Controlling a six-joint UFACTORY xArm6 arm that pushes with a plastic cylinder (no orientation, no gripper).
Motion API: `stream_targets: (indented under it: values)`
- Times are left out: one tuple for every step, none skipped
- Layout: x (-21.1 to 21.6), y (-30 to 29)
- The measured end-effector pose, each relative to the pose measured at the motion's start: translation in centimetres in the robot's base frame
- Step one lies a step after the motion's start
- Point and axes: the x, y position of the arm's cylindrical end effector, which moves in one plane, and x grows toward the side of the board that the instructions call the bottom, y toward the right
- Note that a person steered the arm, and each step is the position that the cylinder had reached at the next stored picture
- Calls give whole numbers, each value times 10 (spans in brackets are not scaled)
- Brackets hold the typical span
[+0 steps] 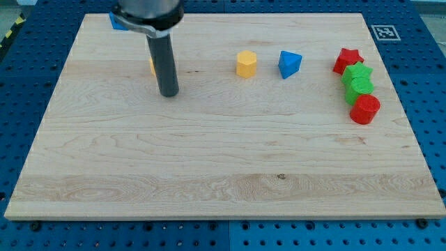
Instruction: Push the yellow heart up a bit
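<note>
Moving my tip (pixel 168 93) just below a mostly hidden yellow block (pixel 152 66), likely the heart; bare rod, grasping nothing; push should run centred, short, upward.

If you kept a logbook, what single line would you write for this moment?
my tip: down on board, beside yellow block mostly hidden behind rod | yellow hexagon, blue block: apart at the view's right | push: unconfirmed

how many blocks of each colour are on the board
yellow: 2, the hexagon-like block and a sliver behind the rod
blue: 2
red: 2
green: 2
total: 8
my tip is just below the yellow sliver
</note>
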Motion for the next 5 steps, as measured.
stream_targets:
  values:
    - [-19, -11]
    - [-28, -25]
    - [-43, -30]
    - [-63, -31]
    - [-79, -45]
